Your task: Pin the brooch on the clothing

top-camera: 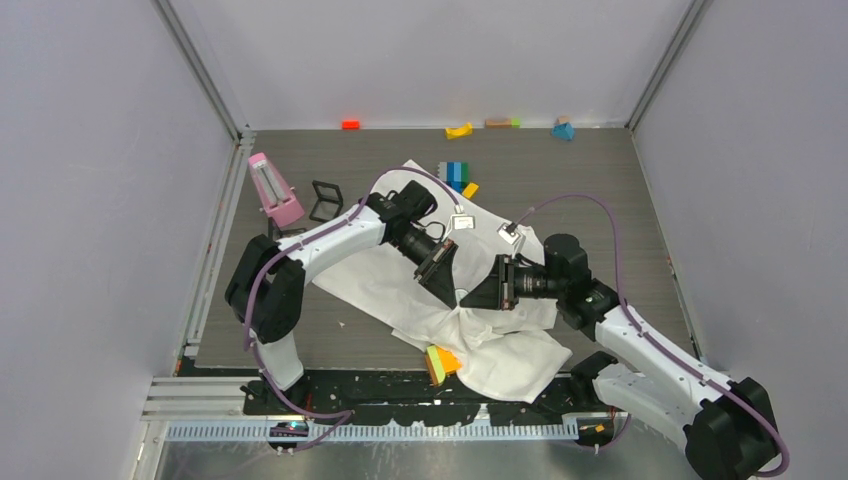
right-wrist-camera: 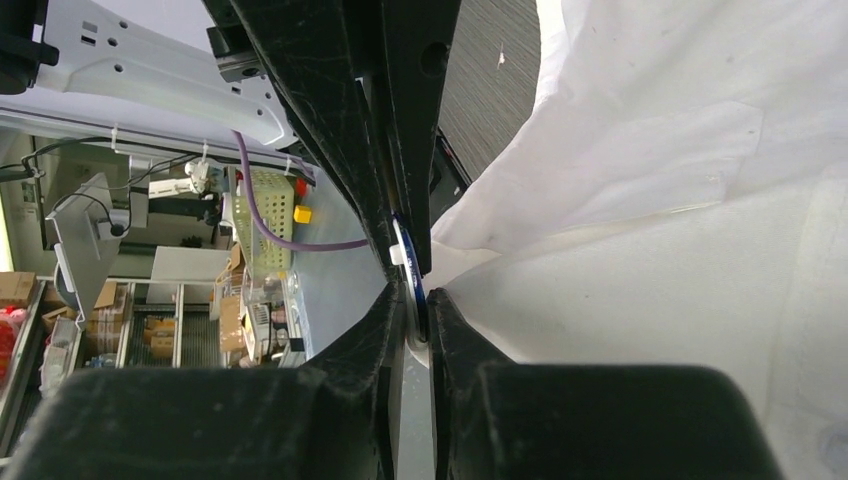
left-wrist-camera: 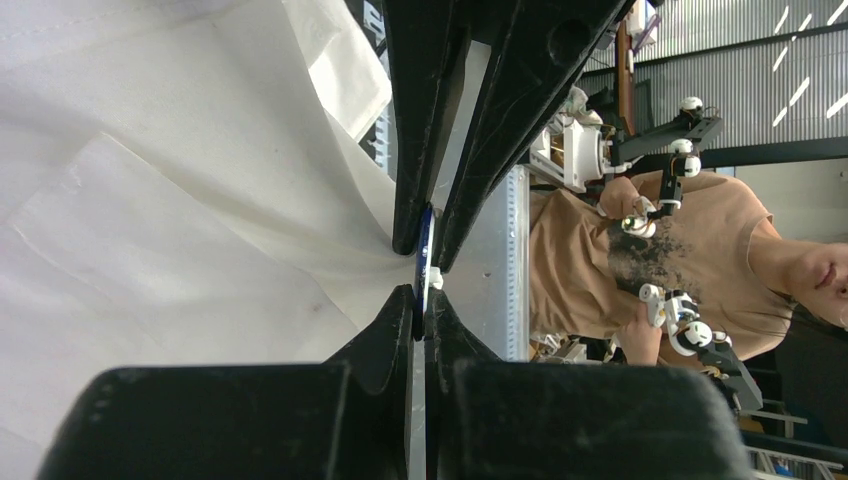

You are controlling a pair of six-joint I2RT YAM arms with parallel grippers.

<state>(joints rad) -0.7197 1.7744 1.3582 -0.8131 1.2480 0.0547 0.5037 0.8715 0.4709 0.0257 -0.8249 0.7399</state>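
Note:
The white shirt [top-camera: 380, 285] lies crumpled across the mat. My two grippers meet tip to tip above its middle. The left gripper [top-camera: 448, 284] and the right gripper [top-camera: 482, 298] are both shut on the brooch, which is too small to make out in the top view. In the left wrist view the left gripper [left-wrist-camera: 421, 298] pinches the brooch's thin blue edge [left-wrist-camera: 426, 250], with the right gripper's fingers [left-wrist-camera: 480, 120] clamping it from above. In the right wrist view the right gripper [right-wrist-camera: 418, 305] grips the brooch [right-wrist-camera: 407, 262]. The shirt [left-wrist-camera: 150, 200] [right-wrist-camera: 650, 250] is drawn up into a peak at the tips.
A pink wedge-shaped object [top-camera: 276, 190] and a small black-framed cube [top-camera: 325, 200] stand at the left of the mat. Coloured blocks [top-camera: 456, 175] lie by the shirt's far edge, and others [top-camera: 459, 130] along the back wall. A yellow-orange block [top-camera: 440, 362] sits at the shirt's near edge.

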